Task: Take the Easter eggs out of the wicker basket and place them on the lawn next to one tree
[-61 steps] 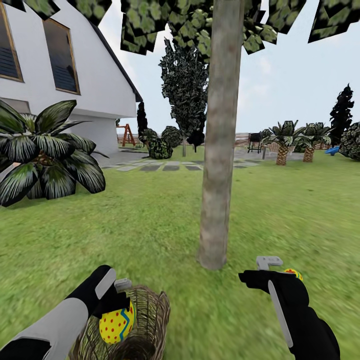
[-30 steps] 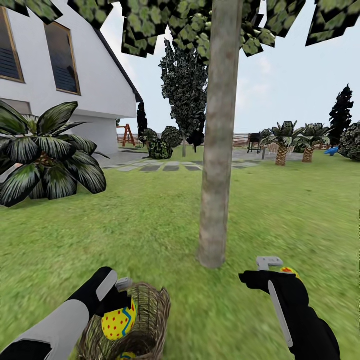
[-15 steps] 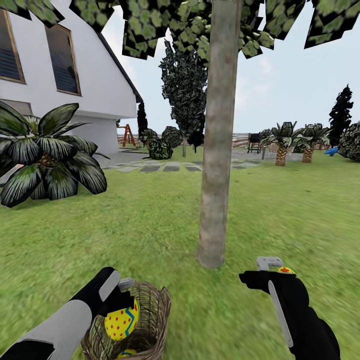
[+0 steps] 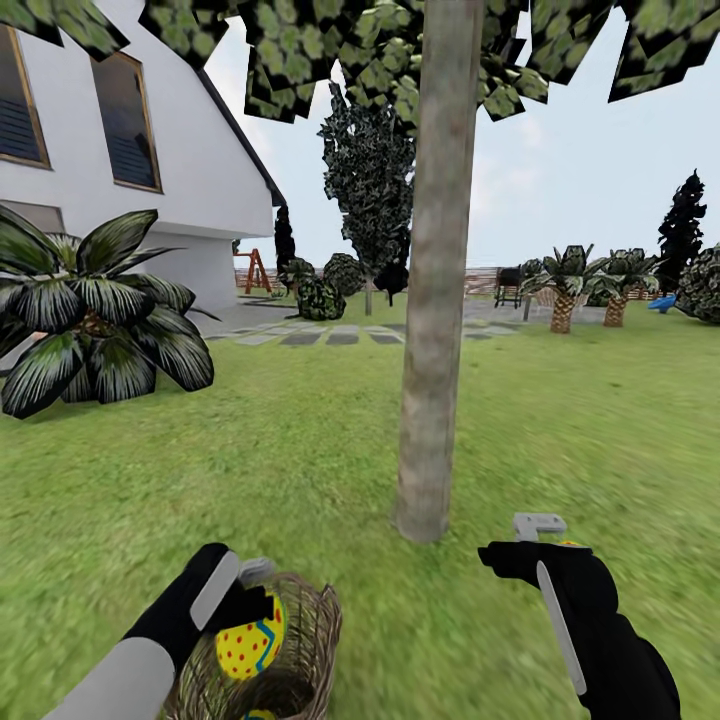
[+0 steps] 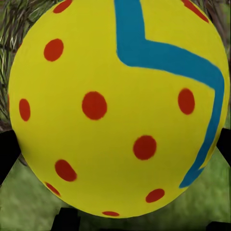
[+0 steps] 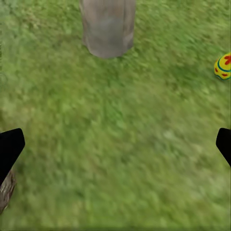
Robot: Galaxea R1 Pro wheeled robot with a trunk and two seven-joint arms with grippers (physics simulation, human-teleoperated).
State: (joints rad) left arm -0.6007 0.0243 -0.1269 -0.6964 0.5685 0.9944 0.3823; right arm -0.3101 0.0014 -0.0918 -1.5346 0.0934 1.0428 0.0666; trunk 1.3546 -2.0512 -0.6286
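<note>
My left gripper is shut on a yellow Easter egg with red dots and a blue zigzag, held just above the mouth of the wicker basket. That egg is very close in the left wrist view, with wicker behind it. A second egg peeks out inside the basket at the picture's lower edge. My right gripper hangs open over the lawn, right of the tree. In the right wrist view, a third egg lies on the grass near the trunk.
A big dark-leaved bush stands at the left by the white house. Grey stepping stones, short palms and dark cypress-like trees lie far behind. Open grass spreads around the trunk.
My left gripper with its egg has shifted slightly right over the basket. The right arm has held still. The egg on the grass has slipped behind my right hand in the head view.
</note>
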